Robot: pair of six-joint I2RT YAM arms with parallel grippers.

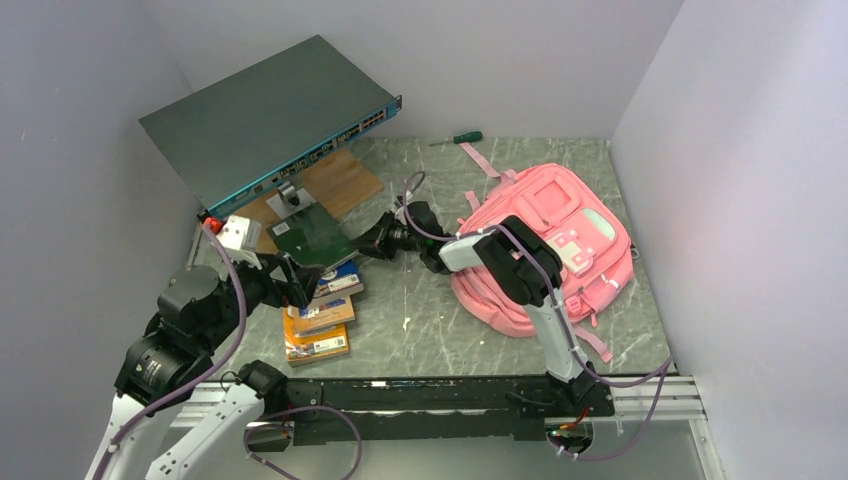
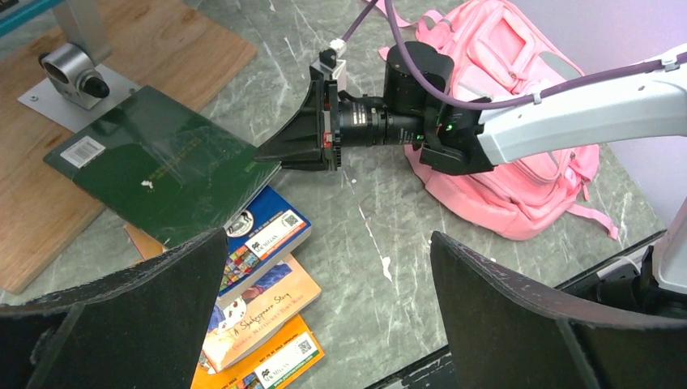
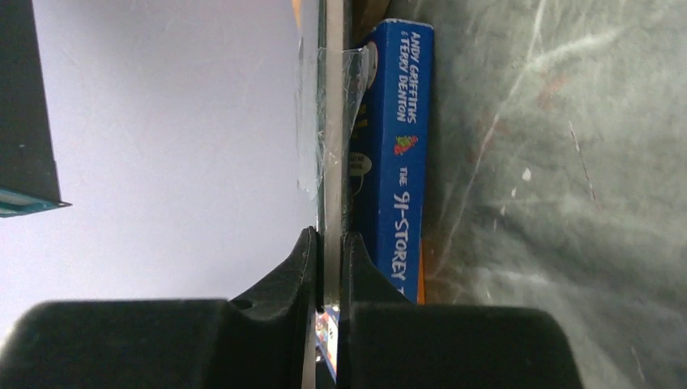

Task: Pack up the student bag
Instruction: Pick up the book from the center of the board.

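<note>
Green book gripped; blue book spine: "91-Storey".

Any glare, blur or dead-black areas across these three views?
Top external: even, diffuse light, no hard shadows, student bag sharp. Left wrist: open left gripper reads as featureless black; green book cover has mild sheen. Right wrist: right gripper soft up close, clear wrap glints, blue book spine legible.

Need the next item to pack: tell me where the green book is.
Top view, left of centre: the green book rests over the book pile, its edge pinched by the right gripper.
</note>
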